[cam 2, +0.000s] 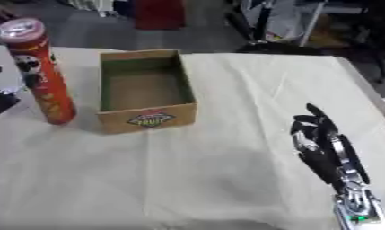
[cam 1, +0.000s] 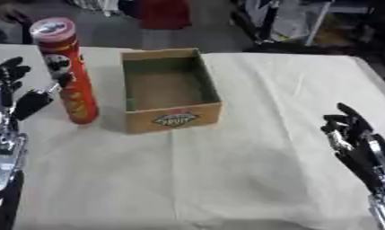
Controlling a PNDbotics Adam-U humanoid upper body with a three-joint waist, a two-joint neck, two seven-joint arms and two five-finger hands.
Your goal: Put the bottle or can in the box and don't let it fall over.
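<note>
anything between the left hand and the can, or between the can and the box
Nothing visible. The left hand is open just left of the upright can, with only bare cloth between. The open box stands right beside the can; only its near wall must be cleared.

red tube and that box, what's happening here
The tall red cylindrical snack can stands upright on the cloth-covered table, just left of the open brown cardboard box, which holds nothing. The left robot hand sits open beside the can, not gripping it. The right robot hand rests open, far right.
</note>
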